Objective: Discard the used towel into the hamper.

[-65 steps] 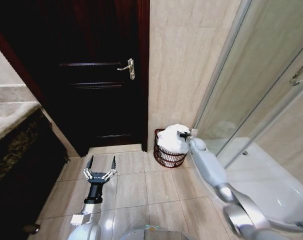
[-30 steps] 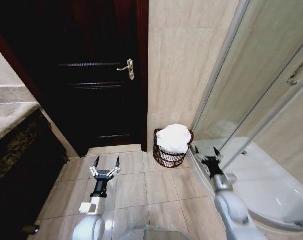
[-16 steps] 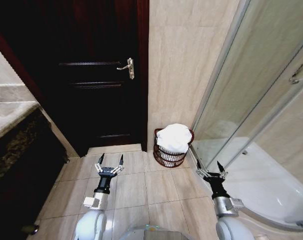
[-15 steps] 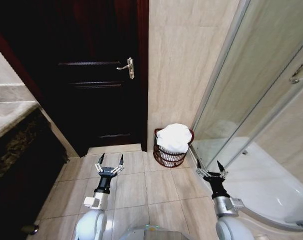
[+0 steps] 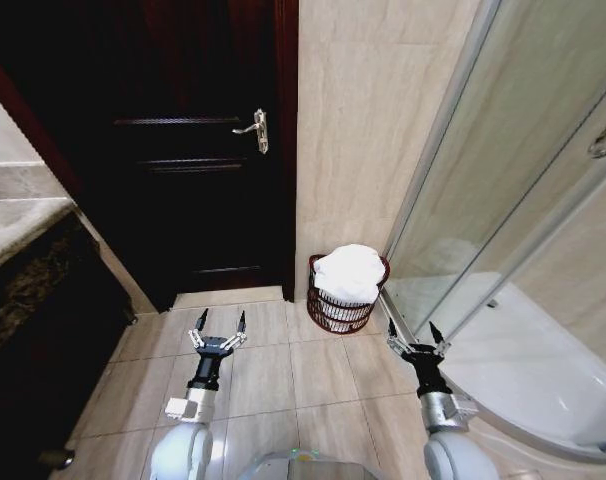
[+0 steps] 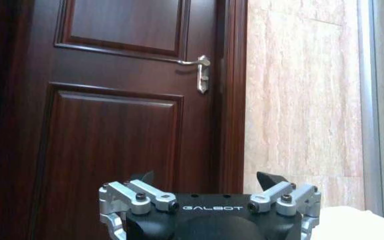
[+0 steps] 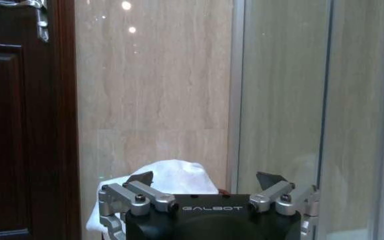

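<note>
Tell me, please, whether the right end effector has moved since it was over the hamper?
Yes. The right end effector has drawn back from the dark reddish-brown woven hamper, toward the robot, open and empty.

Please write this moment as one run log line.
towel: in hamper | left end effector: open, empty, over floor | right end effector: open, empty, short of hamper

The room is a bathroom with a floor (image 5: 283, 375) of beige tiles. A dark wooden door (image 5: 183, 160) with a metal lever handle (image 5: 254, 130) stands beside a beige tiled wall (image 5: 368, 120). On the right is a glass shower enclosure (image 5: 523, 190) with a white tray (image 5: 543, 370).
</note>
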{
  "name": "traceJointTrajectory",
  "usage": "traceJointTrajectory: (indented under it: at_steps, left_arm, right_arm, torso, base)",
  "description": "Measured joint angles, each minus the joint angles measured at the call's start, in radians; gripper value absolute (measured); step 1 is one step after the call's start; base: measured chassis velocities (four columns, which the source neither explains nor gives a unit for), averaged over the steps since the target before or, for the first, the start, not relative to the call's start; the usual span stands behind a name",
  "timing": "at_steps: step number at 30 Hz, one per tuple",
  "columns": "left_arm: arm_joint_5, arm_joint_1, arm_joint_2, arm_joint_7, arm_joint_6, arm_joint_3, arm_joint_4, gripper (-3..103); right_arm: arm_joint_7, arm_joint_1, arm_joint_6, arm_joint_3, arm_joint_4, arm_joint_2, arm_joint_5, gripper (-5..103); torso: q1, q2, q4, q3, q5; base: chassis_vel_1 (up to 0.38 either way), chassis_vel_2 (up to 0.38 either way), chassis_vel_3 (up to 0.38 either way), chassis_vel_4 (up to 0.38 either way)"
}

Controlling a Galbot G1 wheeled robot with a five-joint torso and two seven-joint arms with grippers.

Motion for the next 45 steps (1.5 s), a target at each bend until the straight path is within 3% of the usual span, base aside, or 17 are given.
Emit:
traceJointTrajectory:
  at_steps: [23, 24, 25, 28, 29, 32, 39, 45]
  left_arm:
    - [0.013, 0.008, 0.0, -0.002, -0.004, 0.004, -0.022, 100]
    - [0.01, 0.007, 0.0, -0.002, -0.005, 0.004, -0.022, 100]
    - [0.01, 0.007, 0.0, -0.002, -0.005, 0.004, -0.022, 100]
    - [0.001, 0.01, 0.0, -0.008, -0.008, -0.001, -0.02, 100]
    - [0.001, 0.01, 0.0, -0.008, -0.008, -0.001, -0.02, 100]
    - [-0.002, 0.027, 0.0, -0.017, -0.007, -0.005, -0.026, 100]
    - [-0.008, 0.072, 0.0, -0.017, -0.013, -0.006, -0.06, 100]
    - [-0.026, 0.101, 0.0, -0.015, -0.01, -0.011, -0.106, 100]
  right_arm:
    - [0.041, -0.025, -0.012, -0.049, 0.016, -0.011, 0.008, 100]
    - [0.041, -0.044, -0.06, -0.056, 0.038, -0.016, 0.005, 100]
    - [0.041, -0.044, -0.06, -0.056, 0.038, -0.016, 0.005, 100]
    - [0.009, -0.051, -0.256, -0.056, 0.063, -0.066, 0.046, 100]
    - [0.009, -0.051, -0.256, -0.056, 0.063, -0.066, 0.046, 100]
    - [-0.009, 0.018, -0.401, -0.05, 0.035, -0.092, 0.119, 100]
    - [-0.081, 0.144, -0.447, -0.035, -0.038, -0.133, 0.152, 100]
    - [-0.095, 0.246, -0.462, -0.044, -0.119, -0.167, 0.188, 100]
  torso:
    - [0.002, 0.004, 0.0001, 0.003, 0.0]
    - [0.002, 0.004, 0.0, 0.003, 0.0002]
    - [0.002, 0.004, 0.0, 0.003, 0.0002]
    - [0.002, 0.005, -0.0002, 0.003, 0.0]
    - [0.002, 0.005, -0.0002, 0.003, 0.0]
    - [0.002, 0.005, -0.0002, 0.003, 0.0]
    - [0.002, 0.005, 0.0, 0.003, 0.0]
    - [0.002, 0.005, 0.0, 0.003, 0.0001]
  base:
    - [-0.145, 0.15, 0.143, -0.144]
    - [-0.007, 0.068, 0.057, -0.017]
    - [-0.007, 0.068, 0.057, -0.017]
    - [0.022, -0.022, -0.042, 0.016]
    - [0.038, -0.054, -0.063, 0.026]
    - [0.024, -0.037, -0.029, 0.016]
    - [0.0, 0.0, 0.0, 0.0]
    - [0.0, 0.0, 0.0, 0.0]
